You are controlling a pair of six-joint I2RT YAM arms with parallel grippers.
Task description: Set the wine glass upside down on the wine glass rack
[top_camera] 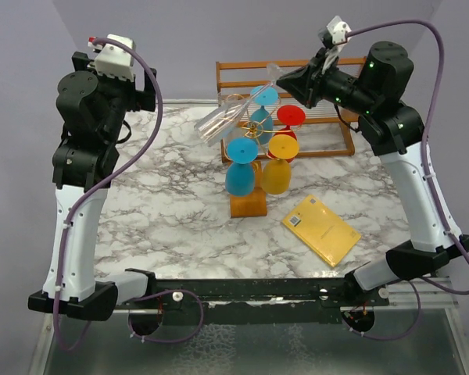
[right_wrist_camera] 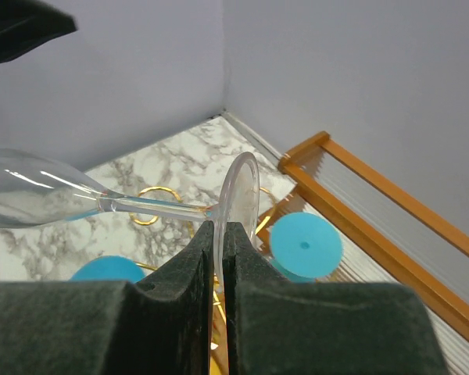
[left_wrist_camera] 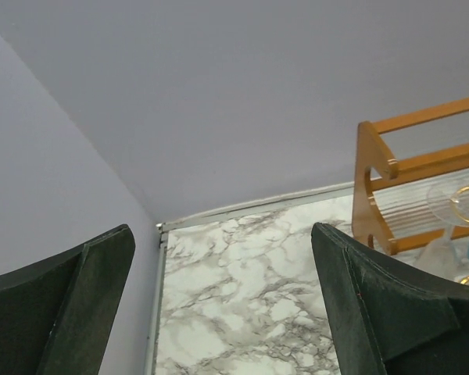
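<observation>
Wine glass (top_camera: 221, 121), clear, lay nearly level in the air over the far-left side of the wine glass rack (top_camera: 248, 205). Its bowl pointed left, away from the rack, and its foot pointed right. From the right wrist camera I saw the right gripper (right_wrist_camera: 219, 234) pinched narrow on the rim of the foot disc. The stem ran off to the left above the rack's gold wire rings. I could not tell from any view whether the glass touched the wire.

Four coloured glasses hung upside down on the rack:
- a blue glass (top_camera: 241, 168) on the near left
- a yellow glass (top_camera: 277, 170) on the near right
- a red glass (top_camera: 291, 117) on the far right
- a light-blue glass (top_camera: 263, 99) on the far side, just right of the clear bowl

A wooden slatted shelf (top_camera: 234, 78) stood directly behind the rack, against the back wall. A yellow packet (top_camera: 320, 229) lay flat on the marble tabletop (top_camera: 164, 180), to the near right of the rack's wooden base and apart from it.

The left gripper (left_wrist_camera: 223, 312) was well apart from the rack, to its far left. Its fingers (left_wrist_camera: 391, 312) were spread wide with only bare marble between them. The end of the shelf showed at the right edge of the left wrist view.
</observation>
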